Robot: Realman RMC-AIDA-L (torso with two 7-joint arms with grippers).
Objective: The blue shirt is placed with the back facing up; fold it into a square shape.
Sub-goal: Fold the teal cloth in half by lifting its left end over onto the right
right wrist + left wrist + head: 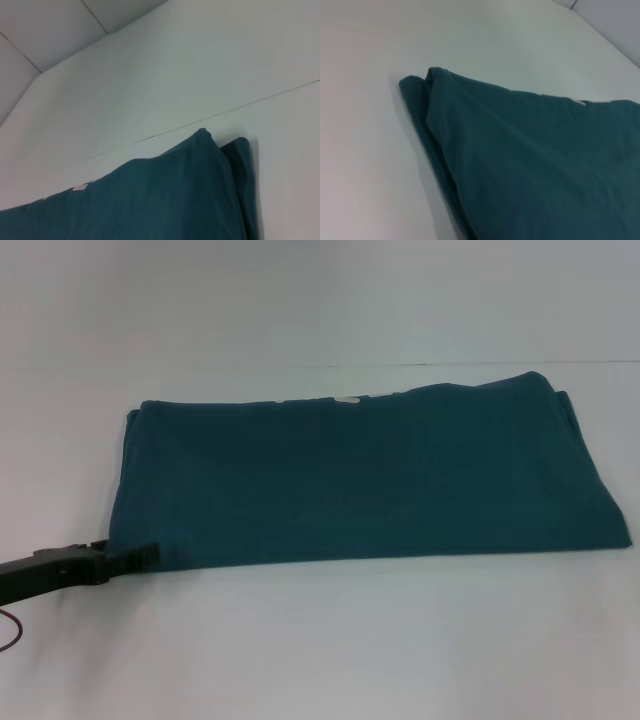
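Teal blue shirt [370, 480] folded, table [320, 650] | label unreadable | left pincer [150, 554] beside corner, state unclear

The blue shirt [370, 480] lies flat on the white worktop [320, 640], folded into a wide band that runs across the head view from left to right. Its dark teal knit is plain, and its near edge forms a long, fairly straight line. The far edge is less even, with a small pale patch showing near its middle. At the right end two layers lie stacked, the lower one peeking out past the upper. At the left end the layers meet in a rounded, doubled corner, seen close in the left wrist view [530, 160].
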